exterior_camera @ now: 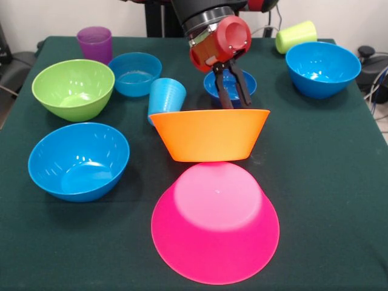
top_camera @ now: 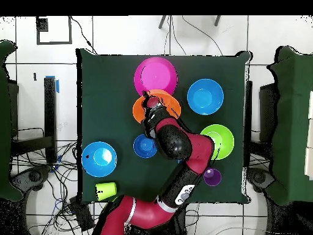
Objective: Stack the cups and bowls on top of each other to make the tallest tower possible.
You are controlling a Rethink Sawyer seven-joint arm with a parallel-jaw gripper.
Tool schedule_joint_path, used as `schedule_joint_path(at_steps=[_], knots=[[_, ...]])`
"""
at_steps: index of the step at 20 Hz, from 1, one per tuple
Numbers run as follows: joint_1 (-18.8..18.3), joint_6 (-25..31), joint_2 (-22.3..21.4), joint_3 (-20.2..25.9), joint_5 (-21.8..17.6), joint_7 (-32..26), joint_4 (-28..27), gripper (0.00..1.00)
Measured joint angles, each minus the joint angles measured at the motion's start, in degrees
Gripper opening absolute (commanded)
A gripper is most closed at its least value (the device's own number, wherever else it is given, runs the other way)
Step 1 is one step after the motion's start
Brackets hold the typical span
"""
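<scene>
The big pink bowl (exterior_camera: 215,224) lies upside down near the table's front, and the big orange bowl (exterior_camera: 209,134) is tilted. My gripper (exterior_camera: 235,103) hangs just over the orange bowl's far rim with its two black fingers apart, holding nothing. The small dark-blue bowl (exterior_camera: 229,83) sits on the table right behind the fingers. The light-blue cup (exterior_camera: 165,97) leans beside the orange bowl. The purple cup (exterior_camera: 95,42) stands at the back left. The yellow-green cup (exterior_camera: 296,36) lies on its side at the back right. From overhead the gripper (top_camera: 148,105) is above the orange bowl (top_camera: 169,101).
A green bowl (exterior_camera: 73,88) and a blue bowl (exterior_camera: 79,160) stand on the left, the small light-blue bowl (exterior_camera: 134,73) behind them. Another blue bowl (exterior_camera: 322,68) is at the back right. The dark green table (exterior_camera: 327,182) ends close in front of the pink bowl.
</scene>
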Motion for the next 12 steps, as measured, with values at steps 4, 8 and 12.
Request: schedule_joint_path(at_steps=[4, 8, 12], knots=[[0.00, -0.02, 0.01, 0.00, -0.01, 0.00, 0.93, 1.00], [0.06, -0.78, 0.01, 0.01, 0.13, 0.00, 1.58, 1.00], [0.09, -2.74, 0.02, 0.01, 0.91, 0.00, 2.78, 1.00]])
